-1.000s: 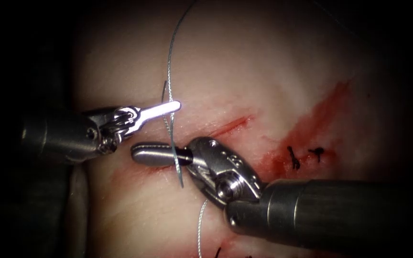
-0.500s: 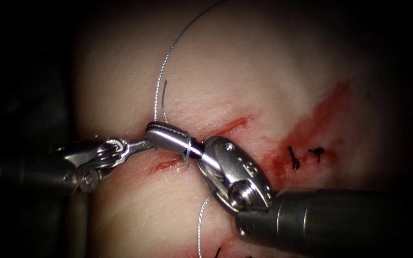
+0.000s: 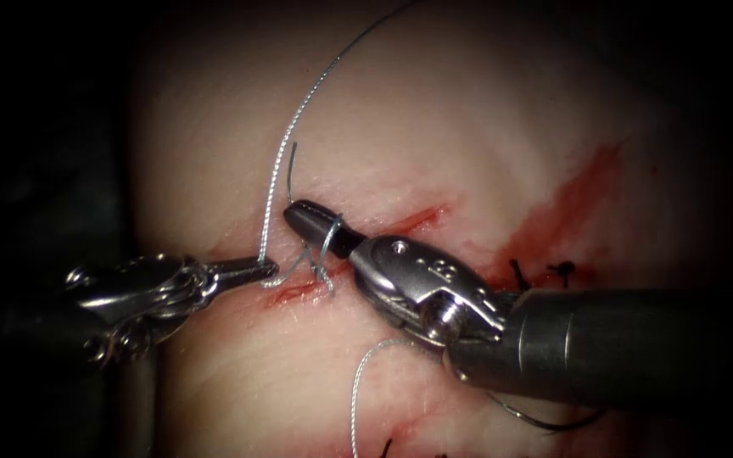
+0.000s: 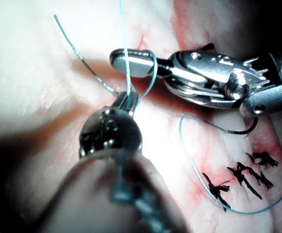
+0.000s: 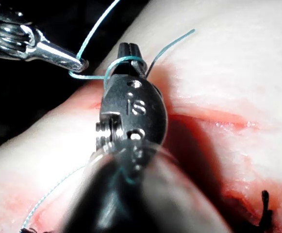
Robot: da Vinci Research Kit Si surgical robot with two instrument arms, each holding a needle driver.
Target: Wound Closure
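The thread [image 3: 277, 182] ran down from the far side of the tissue [image 3: 434, 110] to the cut [image 3: 400, 225], where the left tool [image 3: 266, 270] gripped it with its jaws closed, just left of the cut's near end. From that grip the thread looped around the closed jaws of the right tool [image 3: 292, 212], with at least one turn visible on them. The short free end [image 3: 291, 170] stood up just beyond the right tool's tip; whether the jaws pinched that end could not be told. In the left wrist view the same loop [image 4: 150, 73] crossed the right tool [image 4: 119, 57] while the left tool [image 4: 129, 99] held the strand. A further length of thread [image 3: 358, 390] curved away on the near side of the right tool. The needle [image 4: 245, 130] appeared as a dark curve lying beside the right tool's wrist, held by neither tool and apparently not in the tissue. Dark stitches [image 3: 521, 280] sat to the right along the cut, amid red fluid [image 3: 553, 220].
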